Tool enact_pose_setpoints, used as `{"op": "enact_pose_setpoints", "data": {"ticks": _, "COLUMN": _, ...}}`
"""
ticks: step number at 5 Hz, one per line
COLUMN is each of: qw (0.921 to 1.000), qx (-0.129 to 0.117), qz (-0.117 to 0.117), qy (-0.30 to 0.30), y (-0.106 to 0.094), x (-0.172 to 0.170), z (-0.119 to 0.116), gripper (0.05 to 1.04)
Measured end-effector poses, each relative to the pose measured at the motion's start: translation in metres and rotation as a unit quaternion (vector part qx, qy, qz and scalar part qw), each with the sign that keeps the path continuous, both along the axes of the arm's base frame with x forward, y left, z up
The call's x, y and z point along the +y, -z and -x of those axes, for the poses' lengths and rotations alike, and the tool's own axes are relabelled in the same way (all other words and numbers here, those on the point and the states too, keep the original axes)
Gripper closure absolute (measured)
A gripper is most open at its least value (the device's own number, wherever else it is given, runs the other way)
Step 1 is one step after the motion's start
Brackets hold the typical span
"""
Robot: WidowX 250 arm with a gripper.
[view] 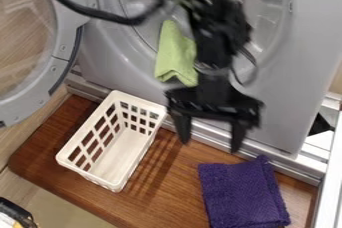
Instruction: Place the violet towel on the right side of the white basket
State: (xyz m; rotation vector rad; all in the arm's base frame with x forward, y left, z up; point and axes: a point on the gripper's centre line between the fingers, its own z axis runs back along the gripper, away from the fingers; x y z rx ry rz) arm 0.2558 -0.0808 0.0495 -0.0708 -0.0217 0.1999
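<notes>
One violet towel [244,197] lies folded on the brown wooden desk [167,192], well apart from the white basket [125,157].
The desk runs along a grey washing machine [287,87], its round door [41,89] swung out at left, a green cloth [176,54] hanging at the opening; the towel sits at lower right, right of the basket, its long axis running top to bottom with the lower end slanting right, while the tool [210,144] hangs between the two, released, fingers spread wide.
</notes>
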Motion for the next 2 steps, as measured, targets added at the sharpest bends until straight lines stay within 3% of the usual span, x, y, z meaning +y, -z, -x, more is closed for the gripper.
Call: {"op": "enact_pose_setpoints", "data": {"ticks": 2, "qw": 0.9995, "qx": 0.001, "qz": -0.019, "qy": 0.025, "y": 0.034, "x": -0.03, "z": -0.003, "gripper": 0.083}}
